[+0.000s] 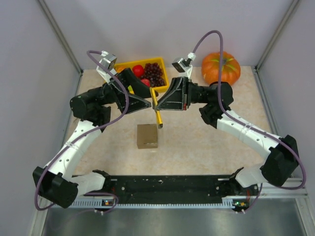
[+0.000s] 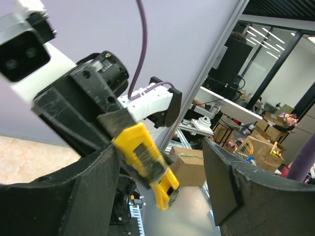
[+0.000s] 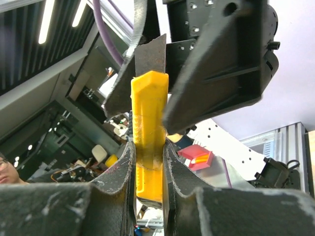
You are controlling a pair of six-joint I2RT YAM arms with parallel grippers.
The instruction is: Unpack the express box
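Near edge: both arm bases sit on a black rail (image 1: pixel 167 189) along the near edge of the beige worktop (image 1: pixel 206 142).
Express box: the express box (image 1: pixel 147 136) lies flat a little left of the worktop's middle, closer to the near edge than to the far one. Its flap lid is down and nothing touches it.
Box markings: the top of the box looks like plain brown card. Any print is too small to read from above.
Box and grippers: both grippers meet just beyond the box on its far side. From above, a strip of bare worktop shows between the box and the near tip of the tool they hold.
Right gripper: the right gripper (image 3: pixel 148 147) is clamped on a yellow utility knife (image 1: pixel 158 117), with a finger pressed to each side of the handle.
Left gripper: the left gripper (image 2: pixel 162 152) faces the right one with its jaws spread wide. The knife passes between them and is not pinched. I cannot tell whether it brushes one finger.
Knife markings: no lettering is legible on the handle.
Far edge, left of middle: a yellow fruit tray (image 1: pixel 163 74) holds dark grapes (image 1: pixel 154 73) and red fruits (image 1: pixel 138 70).
Far right corner: an orange pumpkin (image 1: pixel 221 68) stands well apart from the box.
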